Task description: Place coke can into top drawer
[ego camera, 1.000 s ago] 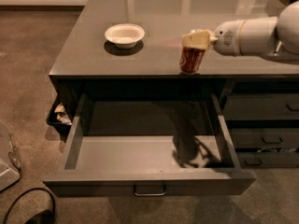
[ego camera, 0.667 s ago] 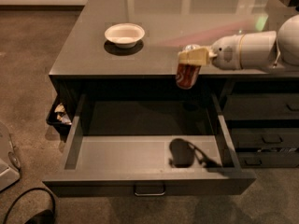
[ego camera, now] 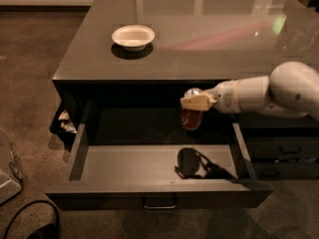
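Note:
The top drawer (ego camera: 124,163) is pulled wide open below the dark counter, showing its lighter grey floor and a small metal handle at front centre. My gripper (ego camera: 196,102) reaches in from the right on a white arm and is shut on the coke can (ego camera: 191,116). The red can hangs upright in the air above the right half of the drawer floor, in front of the counter's edge. Its round shadow falls on the drawer floor just below.
A white bowl (ego camera: 133,36) sits on the counter top (ego camera: 209,39) at the back left. Narrower stacked dark drawers (ego camera: 281,151) stand to the right of the open drawer. A small bin with crumpled paper (ego camera: 64,123) is at the left, a cable (ego camera: 30,220) on the concrete floor.
My gripper has carried the coke can off the counter top, forward and down, over the open drawer. Its shadow has moved left on the drawer floor.

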{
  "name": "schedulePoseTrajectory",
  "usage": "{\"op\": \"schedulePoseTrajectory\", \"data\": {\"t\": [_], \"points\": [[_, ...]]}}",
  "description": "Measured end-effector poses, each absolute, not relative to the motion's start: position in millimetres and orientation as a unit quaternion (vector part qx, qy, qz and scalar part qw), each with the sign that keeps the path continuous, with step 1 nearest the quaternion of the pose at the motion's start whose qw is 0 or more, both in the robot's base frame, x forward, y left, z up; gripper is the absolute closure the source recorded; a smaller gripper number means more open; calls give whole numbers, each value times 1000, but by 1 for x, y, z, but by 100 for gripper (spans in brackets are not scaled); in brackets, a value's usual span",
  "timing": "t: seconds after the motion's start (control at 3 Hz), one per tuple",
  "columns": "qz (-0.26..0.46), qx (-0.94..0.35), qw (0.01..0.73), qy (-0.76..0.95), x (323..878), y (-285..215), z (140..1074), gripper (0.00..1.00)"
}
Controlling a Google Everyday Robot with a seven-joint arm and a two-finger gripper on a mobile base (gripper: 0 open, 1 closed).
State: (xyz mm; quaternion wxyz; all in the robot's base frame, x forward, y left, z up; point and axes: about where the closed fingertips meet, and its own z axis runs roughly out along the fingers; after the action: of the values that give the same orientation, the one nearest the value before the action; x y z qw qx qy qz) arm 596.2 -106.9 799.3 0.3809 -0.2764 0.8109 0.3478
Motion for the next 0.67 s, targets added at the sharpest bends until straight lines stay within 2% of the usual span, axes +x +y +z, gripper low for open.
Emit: {"op": "schedulePoseTrajectory", "data": {"t": [0.33,0.67], "points": [[337,-240,379,828,603,-98,735,100],[322,-193,388,842,619,-91,690,82]]}}
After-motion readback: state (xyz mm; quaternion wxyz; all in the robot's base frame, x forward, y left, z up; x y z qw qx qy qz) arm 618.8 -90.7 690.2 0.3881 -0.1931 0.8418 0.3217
